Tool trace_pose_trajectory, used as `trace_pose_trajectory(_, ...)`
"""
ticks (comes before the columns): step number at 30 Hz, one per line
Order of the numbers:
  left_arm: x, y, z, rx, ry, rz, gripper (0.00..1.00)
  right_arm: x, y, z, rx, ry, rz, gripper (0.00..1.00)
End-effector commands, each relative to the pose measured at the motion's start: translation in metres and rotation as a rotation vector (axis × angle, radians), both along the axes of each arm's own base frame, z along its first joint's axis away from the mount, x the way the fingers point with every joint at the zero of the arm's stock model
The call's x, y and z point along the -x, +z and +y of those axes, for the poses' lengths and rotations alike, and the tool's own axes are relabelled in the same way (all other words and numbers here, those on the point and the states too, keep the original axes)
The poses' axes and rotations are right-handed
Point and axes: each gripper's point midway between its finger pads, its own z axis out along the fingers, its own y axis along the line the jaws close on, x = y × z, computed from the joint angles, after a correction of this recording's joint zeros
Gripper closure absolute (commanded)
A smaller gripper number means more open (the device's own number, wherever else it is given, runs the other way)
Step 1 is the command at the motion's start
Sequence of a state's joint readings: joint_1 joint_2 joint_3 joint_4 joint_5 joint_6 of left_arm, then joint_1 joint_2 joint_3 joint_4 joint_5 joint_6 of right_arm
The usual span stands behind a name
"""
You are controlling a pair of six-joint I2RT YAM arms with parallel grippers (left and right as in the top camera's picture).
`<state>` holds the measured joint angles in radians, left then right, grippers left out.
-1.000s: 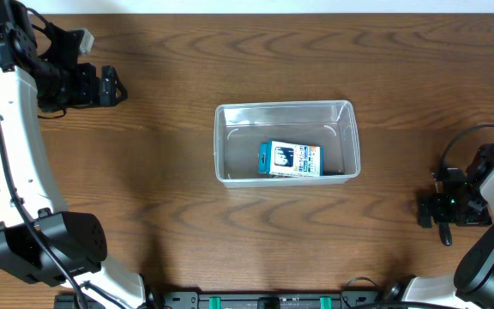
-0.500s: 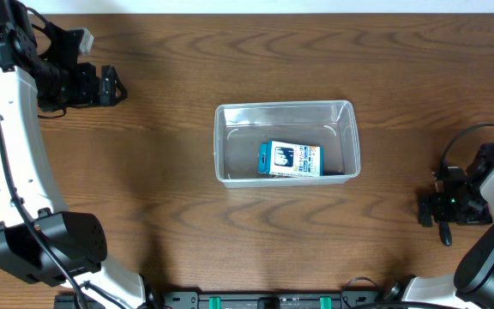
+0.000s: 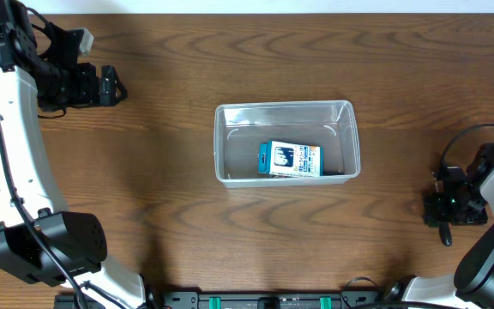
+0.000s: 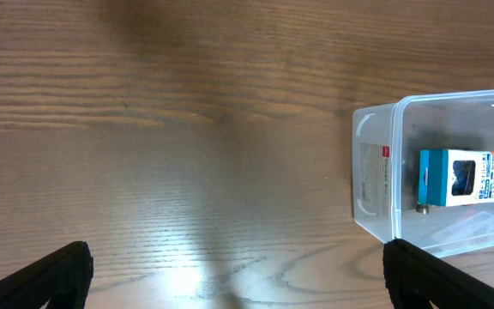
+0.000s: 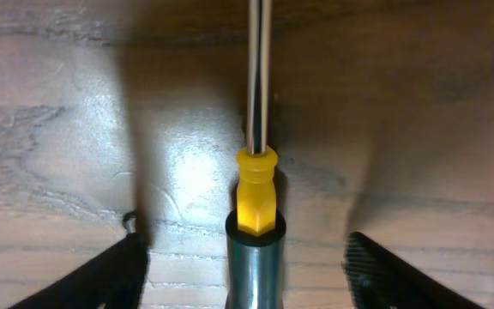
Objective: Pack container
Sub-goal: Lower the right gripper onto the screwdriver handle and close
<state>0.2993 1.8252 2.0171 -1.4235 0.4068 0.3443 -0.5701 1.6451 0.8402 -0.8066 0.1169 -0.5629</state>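
Note:
The clear plastic container (image 3: 222,146) stands mid-table with a small blue-and-white box (image 3: 291,160) inside it. My left gripper (image 3: 114,86) is open and empty at the far left, well away from it. In the left wrist view the container (image 4: 374,172) and the box (image 4: 458,176) show at the right, beyond my open jaws (image 4: 237,275). My right gripper (image 3: 440,216) hovers low at the right edge, open, over a screwdriver (image 3: 444,234). In the right wrist view the screwdriver (image 5: 256,184), with a dark handle, yellow collar and steel shaft, lies between my open fingers (image 5: 249,262), untouched.
The wooden table (image 3: 161,197) stretches bare between the arms and the container. A black cable (image 3: 474,133) loops near the right arm. The left arm's white links (image 3: 15,172) run down the left side.
My right gripper has shifted very slightly above the screwdriver. The left arm, container and box have not moved.

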Motion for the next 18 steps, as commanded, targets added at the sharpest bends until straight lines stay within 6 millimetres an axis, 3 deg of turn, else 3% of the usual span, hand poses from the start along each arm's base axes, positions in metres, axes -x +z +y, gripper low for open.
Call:
trace_pose_trajectory(1,0.0012,-0.0003,0.0022,-0.008,0.003,0.002,0.02,0.0014,-0.0014,0.0006,0.001,0.007,0.010,0.35)
trace_pose_trajectory(13,0.0013,-0.0003,0.0021,-0.008,0.003,0.002,0.02,0.0014,-0.0014,0.0006,0.001,0.007,0.010,0.67)
trace_pose_trajectory(18,0.0012,-0.0003,0.0022,-0.008,0.003,0.002,0.02,0.0013,-0.0014,0.0007,0.001,0.003,0.010,0.74)
